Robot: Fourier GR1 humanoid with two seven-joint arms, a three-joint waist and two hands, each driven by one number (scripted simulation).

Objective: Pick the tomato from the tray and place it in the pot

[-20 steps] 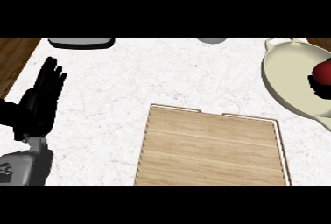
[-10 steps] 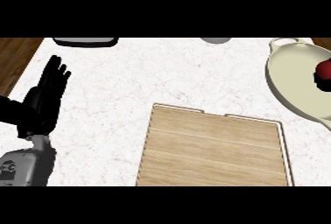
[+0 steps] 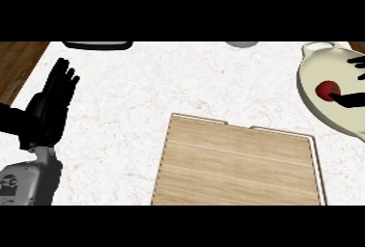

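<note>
Tomato in pot, right hand spread beside it, left hand resting

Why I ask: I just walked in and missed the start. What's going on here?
The tomato is off the wooden tray and shows inside the rim of the cream pot at the view's right. The right robot hand is over the pot, right beside the tomato; whether it grips it cannot be told. The left robot hand rests open at the left, fingers up.
</note>
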